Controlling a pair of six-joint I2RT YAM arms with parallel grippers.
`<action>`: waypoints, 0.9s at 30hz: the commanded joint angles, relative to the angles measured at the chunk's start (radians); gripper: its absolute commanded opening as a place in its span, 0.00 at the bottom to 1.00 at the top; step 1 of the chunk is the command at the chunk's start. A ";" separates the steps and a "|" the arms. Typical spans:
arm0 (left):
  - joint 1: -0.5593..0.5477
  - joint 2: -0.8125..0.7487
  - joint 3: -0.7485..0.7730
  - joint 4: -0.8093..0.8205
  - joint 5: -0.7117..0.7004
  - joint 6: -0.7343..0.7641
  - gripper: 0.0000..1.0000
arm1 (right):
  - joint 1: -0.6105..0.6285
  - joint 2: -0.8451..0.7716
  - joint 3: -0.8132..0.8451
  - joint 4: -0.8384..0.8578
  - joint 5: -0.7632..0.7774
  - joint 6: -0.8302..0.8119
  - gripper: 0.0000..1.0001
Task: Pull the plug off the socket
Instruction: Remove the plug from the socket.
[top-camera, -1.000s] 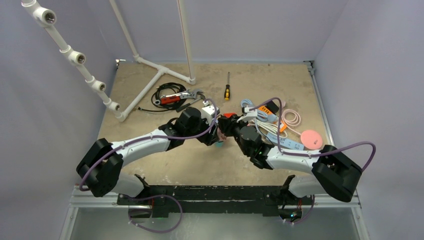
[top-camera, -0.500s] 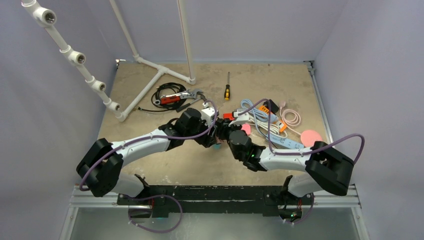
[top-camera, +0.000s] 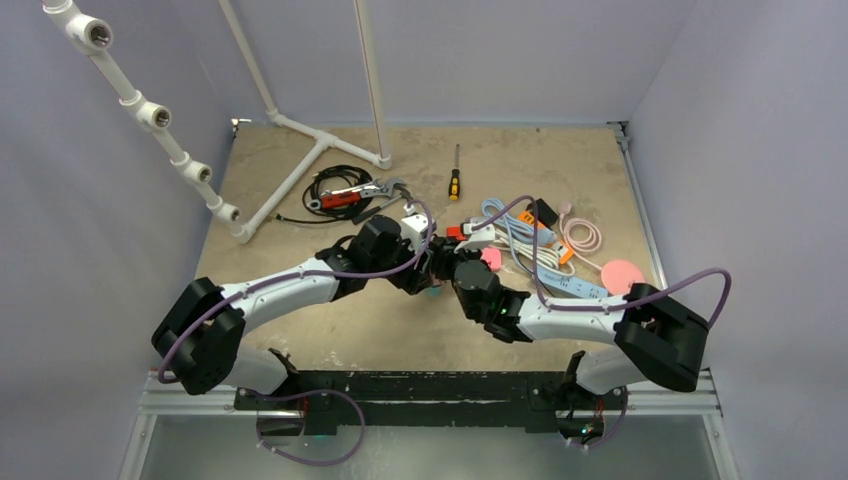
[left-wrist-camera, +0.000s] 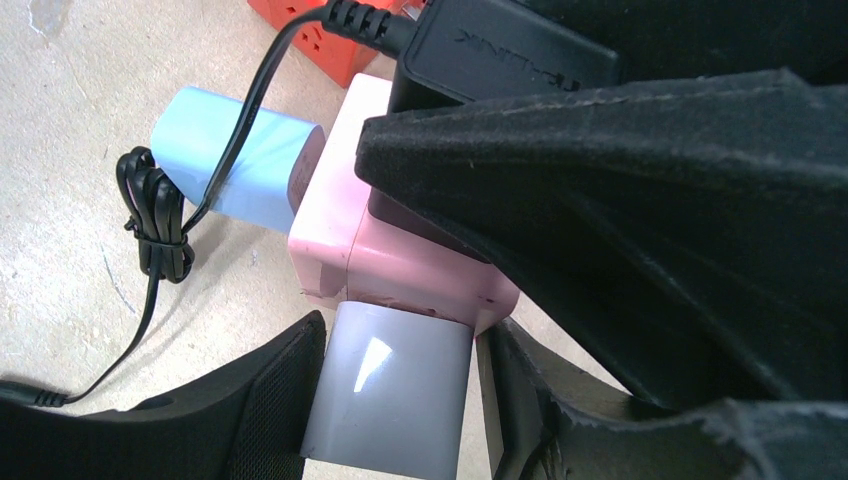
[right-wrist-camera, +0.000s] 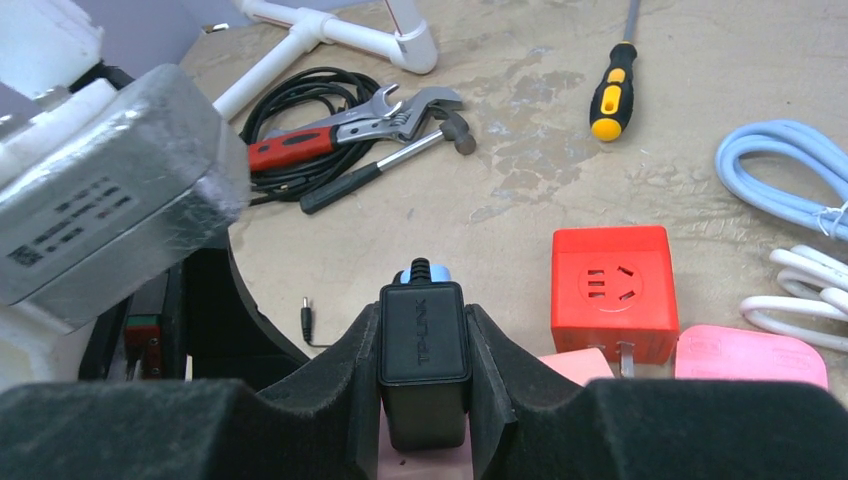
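Observation:
A pink socket cube (left-wrist-camera: 400, 250) carries a black TP-LINK plug (right-wrist-camera: 423, 350), a light blue plug (left-wrist-camera: 235, 165) and a grey plug (left-wrist-camera: 390, 390). My right gripper (right-wrist-camera: 423, 330) is shut on the black plug, which is seated in the pink socket (right-wrist-camera: 425, 462). My left gripper (left-wrist-camera: 395, 350) is shut around the grey plug at the socket's near side. In the top view both grippers meet at mid-table, left gripper (top-camera: 425, 270) and right gripper (top-camera: 450, 262), and they hide the socket. The black plug's thin cord (left-wrist-camera: 160, 220) trails left over the table.
A red socket cube (right-wrist-camera: 612, 290) and a pink flat piece (right-wrist-camera: 750, 355) lie just right of the socket. Wrenches, a hammer and a black cable coil (top-camera: 345, 190), a screwdriver (top-camera: 454, 180), white PVC pipes (top-camera: 300, 165), bundled cables (top-camera: 520, 235) and a pink disc (top-camera: 622, 272) lie behind.
My right arm has shifted slightly left and its gripper is still up against the left gripper at the socket. The left arm has hardly moved.

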 joint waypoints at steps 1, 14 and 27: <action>0.012 -0.009 0.020 0.114 -0.127 -0.022 0.00 | -0.046 -0.088 0.000 0.097 -0.139 0.076 0.00; 0.015 -0.002 0.024 0.107 -0.138 -0.021 0.00 | -0.163 -0.121 -0.038 0.116 -0.259 0.086 0.00; 0.039 -0.031 0.014 0.121 -0.127 -0.036 0.00 | 0.029 -0.014 0.096 -0.007 0.067 -0.015 0.00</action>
